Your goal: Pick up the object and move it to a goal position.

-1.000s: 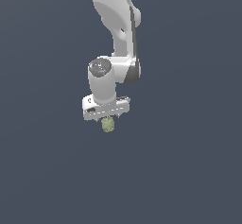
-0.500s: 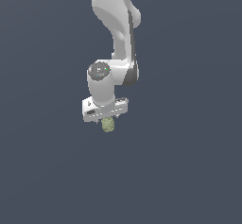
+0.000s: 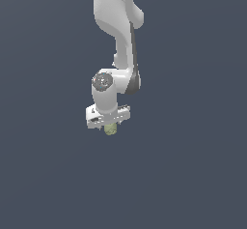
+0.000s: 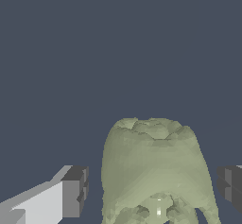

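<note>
A: Start at the exterior view's left and work across. What do you have?

B: You have nothing but flat grey to the exterior view's left of the arm. Then the arm hangs down the middle, and the tool sits at its lower end with the object, a pale olive-green lump, poking out just beneath it. Beyond the arm there is only grey again.

A: Is the tool gripping the object?

B: Not yet. In the wrist view the object sits between the 2 fingers, but a strip of grey shows on each side of it, so the dark pads look apart from it. Call the tool's state open.

A: Which step are you in, then?

B: By my judgement you are still lowering the open tool around the object. The next move calls for closing the fingers on the object, then travelling to the goal.

A: What is hidden?

B: You see no goal marker in either view. No edge or shadow shows whether the object rests on a surface. The far finger is cut off at the wrist view's edge, and the object's near end is cropped too.
</note>
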{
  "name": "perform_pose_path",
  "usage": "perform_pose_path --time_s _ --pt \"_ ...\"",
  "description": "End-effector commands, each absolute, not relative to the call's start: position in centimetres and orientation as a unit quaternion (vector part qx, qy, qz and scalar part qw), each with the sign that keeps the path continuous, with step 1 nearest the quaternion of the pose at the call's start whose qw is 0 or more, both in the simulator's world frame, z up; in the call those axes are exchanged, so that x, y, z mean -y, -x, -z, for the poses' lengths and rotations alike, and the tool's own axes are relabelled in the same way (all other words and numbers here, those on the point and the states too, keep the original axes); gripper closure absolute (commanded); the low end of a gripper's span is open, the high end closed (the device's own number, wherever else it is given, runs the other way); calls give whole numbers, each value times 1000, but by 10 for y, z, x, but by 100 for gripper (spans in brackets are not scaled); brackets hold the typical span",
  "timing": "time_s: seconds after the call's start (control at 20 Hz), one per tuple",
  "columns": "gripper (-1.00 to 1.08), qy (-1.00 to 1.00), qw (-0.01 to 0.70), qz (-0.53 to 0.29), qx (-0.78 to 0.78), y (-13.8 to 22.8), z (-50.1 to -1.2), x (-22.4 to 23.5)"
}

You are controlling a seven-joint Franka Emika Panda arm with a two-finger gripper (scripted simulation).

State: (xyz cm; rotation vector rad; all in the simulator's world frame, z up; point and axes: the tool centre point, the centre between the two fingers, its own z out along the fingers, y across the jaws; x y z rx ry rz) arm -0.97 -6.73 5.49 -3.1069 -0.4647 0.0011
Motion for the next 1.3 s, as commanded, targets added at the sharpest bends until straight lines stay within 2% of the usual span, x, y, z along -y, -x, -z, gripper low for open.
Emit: perform_pose_path --time_s 0.0,0.2,0.25,0.9,1.25 --pt "-92 989 0 0 148 10 -45 67" --pt "-92 989 0 0 148 9 -41 68" --pt "108 989 0 0 148 9 -41 68" --pt "108 989 0 0 148 9 -44 66" --pt "108 989 0 0 148 13 -65 43"
